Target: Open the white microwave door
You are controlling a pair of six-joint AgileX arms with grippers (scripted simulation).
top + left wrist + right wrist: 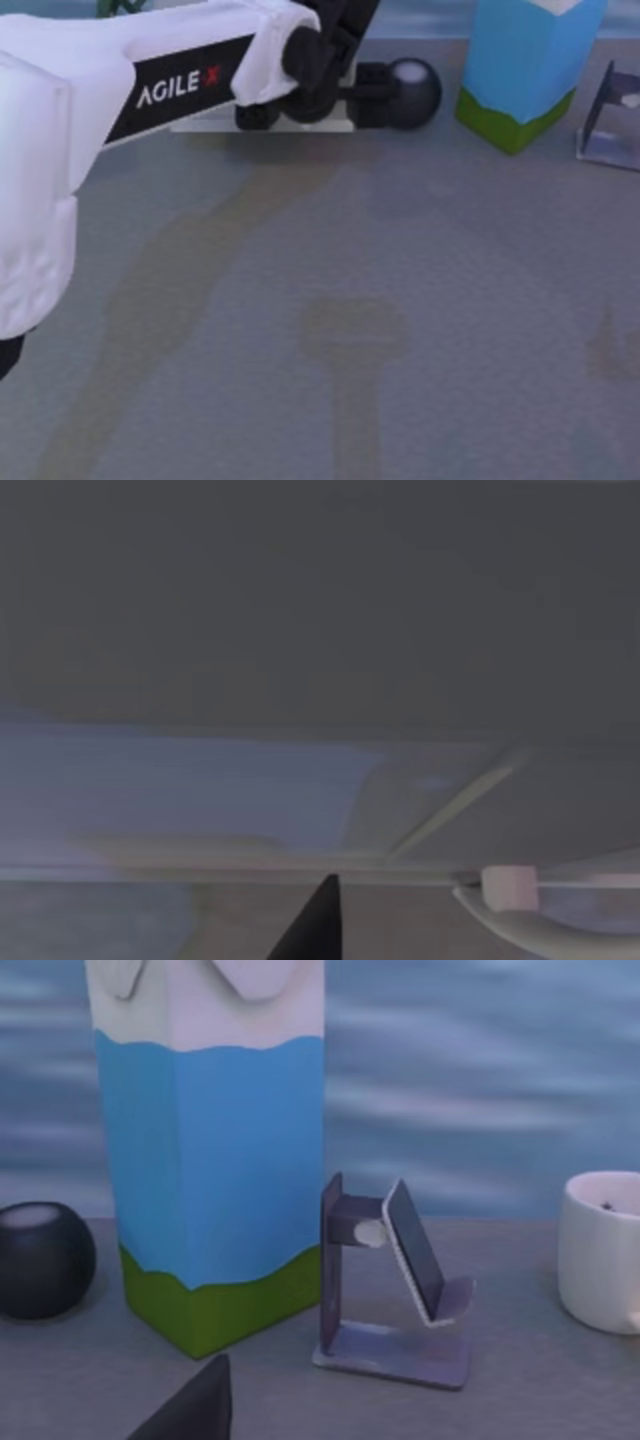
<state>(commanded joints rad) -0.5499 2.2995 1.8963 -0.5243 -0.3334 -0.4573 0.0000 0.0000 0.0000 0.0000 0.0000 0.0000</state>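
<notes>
one left arm [150, 90] at one white microwave [262, 122] — one carton [525, 65] beside.

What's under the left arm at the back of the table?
A sliver of the white microwave shows below the left arm, with a dark ball beside it. The door and handle are covered by the arm.
</notes>
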